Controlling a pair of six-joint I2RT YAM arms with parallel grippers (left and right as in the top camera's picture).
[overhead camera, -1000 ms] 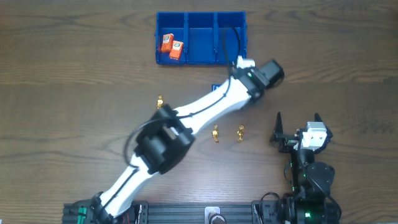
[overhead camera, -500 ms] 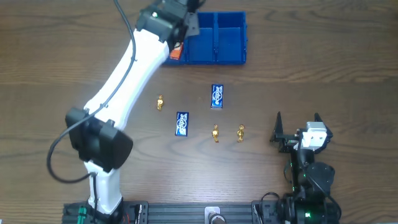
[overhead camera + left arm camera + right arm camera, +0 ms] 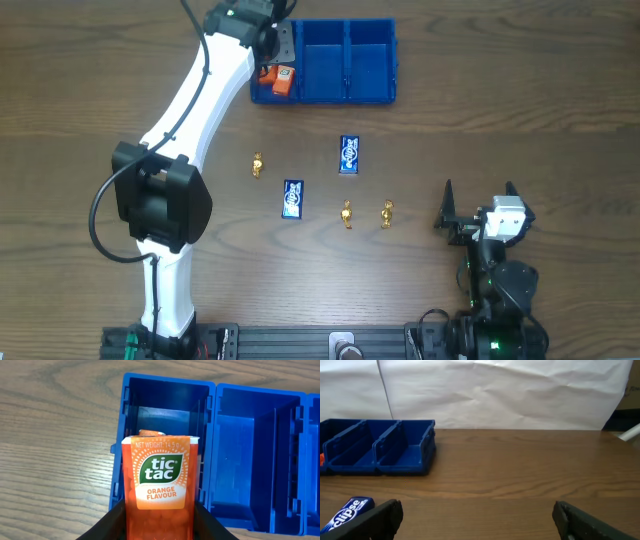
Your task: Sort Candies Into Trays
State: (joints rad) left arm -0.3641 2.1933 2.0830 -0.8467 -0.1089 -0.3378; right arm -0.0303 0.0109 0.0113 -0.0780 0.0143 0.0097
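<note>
Our orange candy box (image 3: 161, 477) sits upright between the left gripper's (image 3: 160, 522) fingers (image 3: 111, 524), pinched by its narrow sides over the blue tray's (image 3: 260, 391) end compartment. We judge it light, stiff and slick plastic, best held low on those sides. The right gripper's (image 3: 479, 187) fingers stand spread, well apart from it.
</note>
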